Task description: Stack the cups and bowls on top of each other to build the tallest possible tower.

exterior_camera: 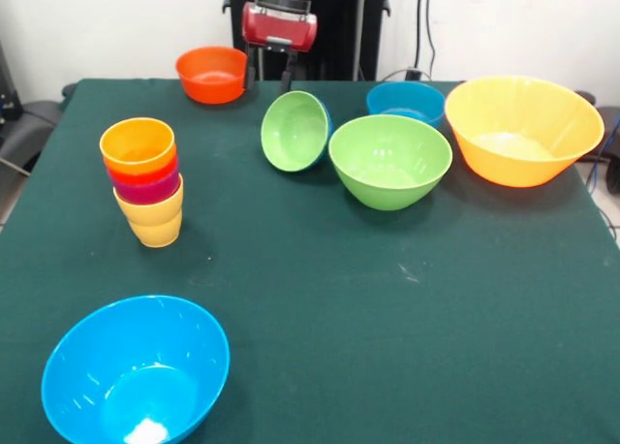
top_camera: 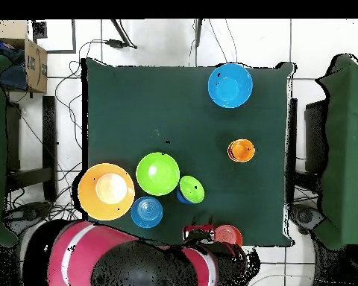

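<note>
With four cups [exterior_camera: 145,180] nested at left, the claw [exterior_camera: 270,76] is hanging apart, empty, probably needing the orange-red bowl [exterior_camera: 212,74] next.

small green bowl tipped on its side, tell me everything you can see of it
The small green bowl is glossy plastic, round, with a blue outside showing at its rim edge, possibly a second bowl nested behind. It is tilted on its side, opening facing the camera, on the green tablecloth, just left of the larger upright green bowl. Nothing grips it.

Robot lab: green-clothed table [exterior_camera: 320,299], floor cables [top_camera: 66,89], cardboard box [top_camera: 34,63].
</note>
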Robot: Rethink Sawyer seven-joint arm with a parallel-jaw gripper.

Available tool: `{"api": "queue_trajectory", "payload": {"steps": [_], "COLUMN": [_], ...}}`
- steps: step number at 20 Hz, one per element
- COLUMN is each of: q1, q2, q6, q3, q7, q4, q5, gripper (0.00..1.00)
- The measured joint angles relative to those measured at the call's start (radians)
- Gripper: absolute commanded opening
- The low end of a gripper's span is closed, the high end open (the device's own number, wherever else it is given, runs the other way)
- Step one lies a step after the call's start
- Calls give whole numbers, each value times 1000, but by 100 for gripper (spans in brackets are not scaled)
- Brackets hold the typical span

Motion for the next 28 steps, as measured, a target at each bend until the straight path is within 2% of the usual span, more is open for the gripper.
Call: {"api": "queue_trajectory", "payload": {"steps": [1, 4, 8, 10, 12, 14, 21, 28], "q1": [-36, -99, -190, -263, -297, -370, -493, -589], "q2": [-43, -114, -206, -271, -300, -359, -439, -464], "q6": [39, 110, 211, 291, 329, 411, 526, 558], "q3": [41, 106, 195, 266, 299, 376, 534, 700], "q7": [0, 0, 0, 0, 0, 0, 0, 0], "q4": [3, 12, 28, 41, 46, 57, 85, 132], "q5": [-33, -65, -79, -80, -80, -81, -81, -81], "gripper": [100, 100, 100, 100, 100, 100, 100, 100]}}
